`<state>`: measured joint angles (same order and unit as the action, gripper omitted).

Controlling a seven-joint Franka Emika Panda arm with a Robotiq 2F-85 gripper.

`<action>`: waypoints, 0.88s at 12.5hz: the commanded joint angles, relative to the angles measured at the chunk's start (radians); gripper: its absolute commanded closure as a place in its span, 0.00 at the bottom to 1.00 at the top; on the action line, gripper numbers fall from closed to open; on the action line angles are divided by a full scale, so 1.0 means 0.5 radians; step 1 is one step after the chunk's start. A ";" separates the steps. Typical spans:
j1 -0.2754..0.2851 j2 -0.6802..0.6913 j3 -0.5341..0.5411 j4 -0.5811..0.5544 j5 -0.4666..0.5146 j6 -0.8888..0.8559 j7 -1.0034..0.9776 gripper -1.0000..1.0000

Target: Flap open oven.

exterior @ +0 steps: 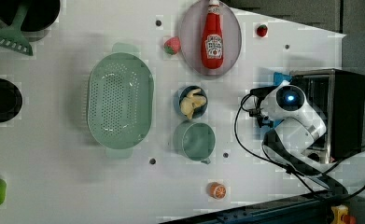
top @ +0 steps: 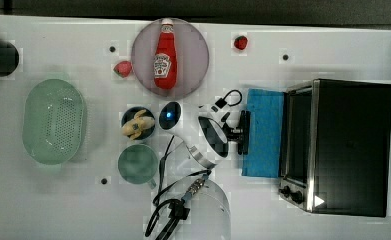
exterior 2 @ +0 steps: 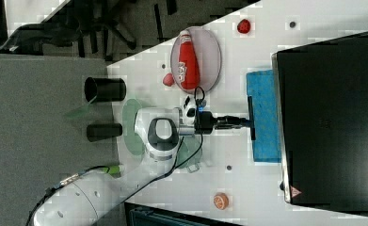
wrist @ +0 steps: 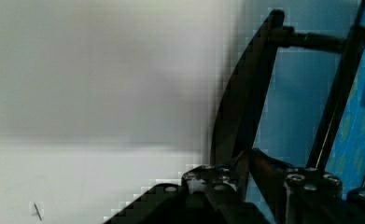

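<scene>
The oven (top: 350, 145) stands at the top view's right, a black box with a steel front and two knobs (top: 290, 193). Its blue glass door (top: 265, 135) is folded only part-way down, above the table, pointing to the top view's left. The dark bar handle (top: 244, 120) runs along the door's free edge. My gripper (top: 240, 132) reaches level from the top view's left and is shut on the middle of that handle. In the right view the gripper (exterior 2: 245, 123) meets the handle (exterior 2: 252, 108) the same way. The wrist view has the fingers (wrist: 264, 168) pinching the bar (wrist: 245, 102).
A ketchup bottle (top: 165, 55) lies on a grey plate (top: 195, 55). A green colander (top: 53, 120), a bowl with a toy banana (top: 138, 123) and a green cup (top: 137, 164) sit behind the arm. Strawberries (top: 240, 42), an orange slice (exterior: 216, 190) and black cups (exterior 2: 104, 89) lie about.
</scene>
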<state>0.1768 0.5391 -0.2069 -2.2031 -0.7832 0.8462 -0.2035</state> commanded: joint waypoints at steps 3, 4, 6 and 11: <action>-0.003 -0.337 0.059 0.152 0.413 0.025 0.131 0.83; -0.003 -0.454 0.060 0.163 0.582 -0.045 0.131 0.83; -0.010 -0.697 0.052 0.208 0.933 -0.239 0.131 0.83; -0.029 -1.203 -0.031 0.587 1.583 -1.007 0.208 0.83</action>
<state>0.1860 -0.0643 -0.1874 -1.9111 -0.0078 0.4099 -0.1840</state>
